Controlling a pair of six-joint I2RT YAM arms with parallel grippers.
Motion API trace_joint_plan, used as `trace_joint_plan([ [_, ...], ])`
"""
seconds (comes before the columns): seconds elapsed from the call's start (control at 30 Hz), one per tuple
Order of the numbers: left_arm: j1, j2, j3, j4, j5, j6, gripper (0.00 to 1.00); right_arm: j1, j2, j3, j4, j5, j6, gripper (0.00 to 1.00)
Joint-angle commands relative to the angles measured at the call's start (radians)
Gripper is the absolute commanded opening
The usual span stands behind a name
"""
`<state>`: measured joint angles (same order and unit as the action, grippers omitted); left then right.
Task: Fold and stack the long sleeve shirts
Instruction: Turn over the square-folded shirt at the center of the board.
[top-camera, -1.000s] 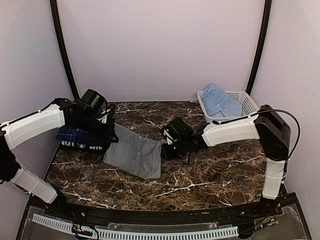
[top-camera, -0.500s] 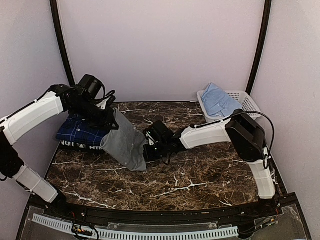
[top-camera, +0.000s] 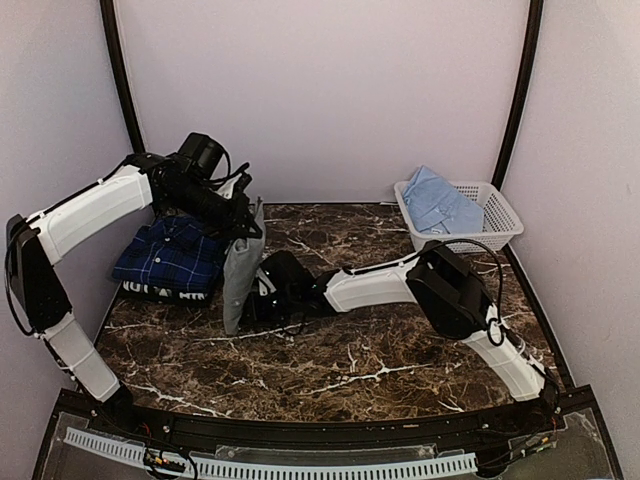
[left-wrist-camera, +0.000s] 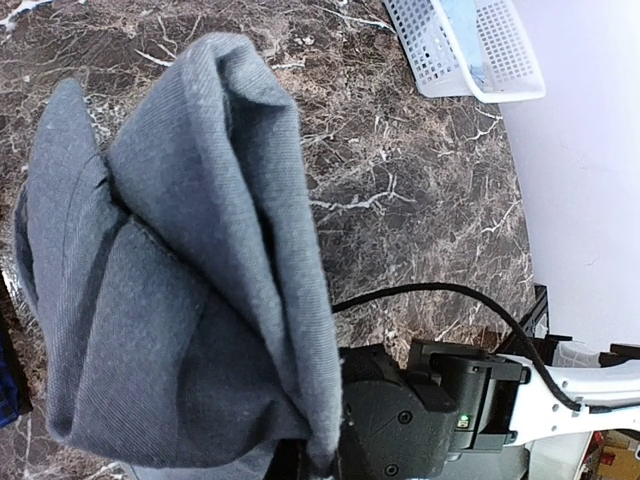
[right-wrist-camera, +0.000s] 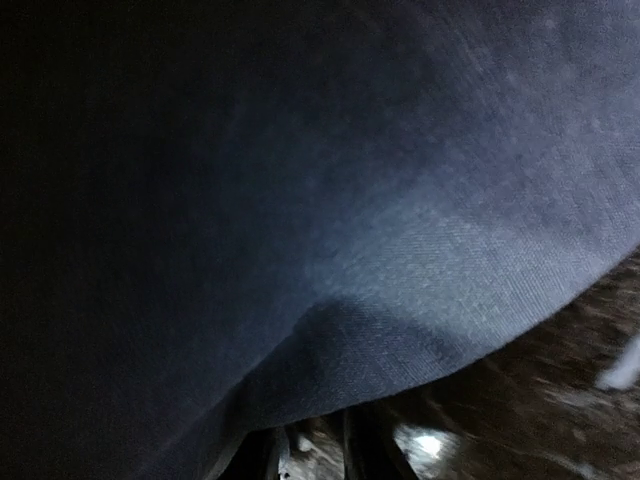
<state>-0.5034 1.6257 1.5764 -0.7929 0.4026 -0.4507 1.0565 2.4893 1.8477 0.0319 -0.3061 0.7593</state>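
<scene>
My left pincer (top-camera: 247, 218) clamps the grey shirt (top-camera: 237, 275), hanging below it left of the worktop's centre; whether the right pincer (top-camera: 254, 292) grips, I can't tell.

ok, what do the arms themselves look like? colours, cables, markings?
Both alike: white shell links on the left arm and right arm, black joint housings and wrists. A thin black cable loops loose beside the right wrist, which shows a small green light. No readable markings.

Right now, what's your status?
Left fingers hold grey shirt up by top edge. Right fingers pressed into its lower part, grip hidden. Plaid shirt lies alongside.
</scene>
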Motion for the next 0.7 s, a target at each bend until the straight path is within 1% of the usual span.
trace_joint_plan([
  [0.0,0.003,-0.002,-0.037,0.101,0.070,-0.043,0.00,0.014,0.038,0.012,0.101,-0.123,0.054,0.22],
  [0.33,0.003,-0.068,-0.185,0.202,0.106,-0.061,0.00,-0.024,-0.089,-0.280,0.283,-0.096,0.107,0.30],
  [0.53,0.003,-0.093,-0.216,0.210,0.102,-0.058,0.00,-0.047,-0.166,-0.424,0.365,-0.060,0.133,0.31],
  [0.67,0.003,-0.091,-0.230,0.220,0.099,-0.059,0.00,-0.073,-0.263,-0.526,0.403,-0.038,0.128,0.34],
])
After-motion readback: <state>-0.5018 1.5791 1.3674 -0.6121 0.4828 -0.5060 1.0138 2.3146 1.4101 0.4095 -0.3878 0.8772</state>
